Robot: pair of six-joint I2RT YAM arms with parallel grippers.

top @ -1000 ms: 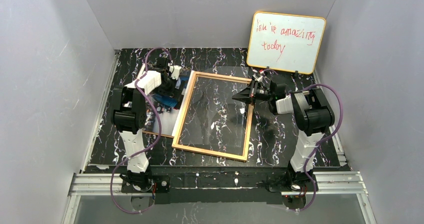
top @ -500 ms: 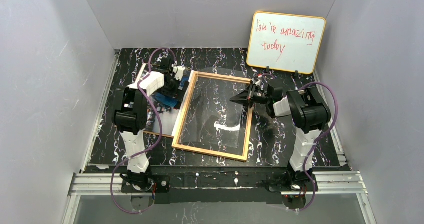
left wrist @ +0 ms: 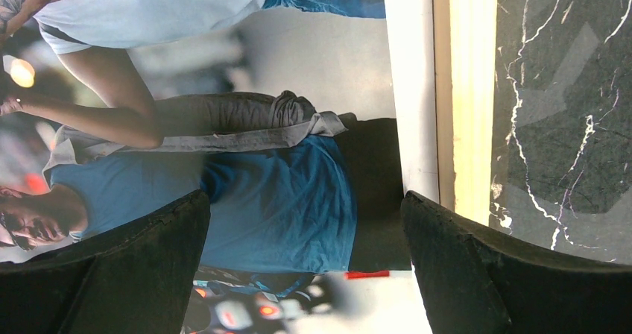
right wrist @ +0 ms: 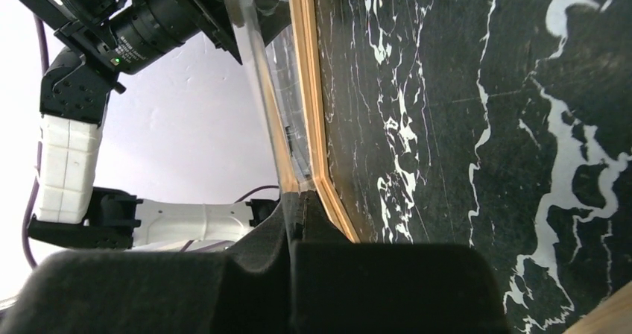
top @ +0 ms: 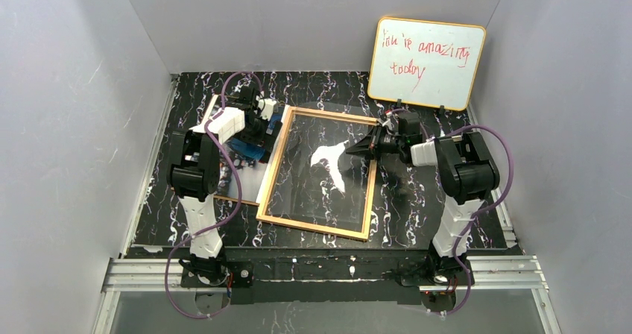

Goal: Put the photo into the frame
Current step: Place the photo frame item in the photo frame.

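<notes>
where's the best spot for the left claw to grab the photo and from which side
The photo lies flat and face up, so a pinch across it won't work. Likely best: its white-bordered edge beside the frame, with the open left claw coming from above and one finger slid under that edge.

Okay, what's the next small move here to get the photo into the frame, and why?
Probably lower the left gripper and close it on the edge of the photo. Its jaws stand open right above the photo, beside the frame, while the right gripper is shut on the clear pane, holding its right side raised.
</notes>
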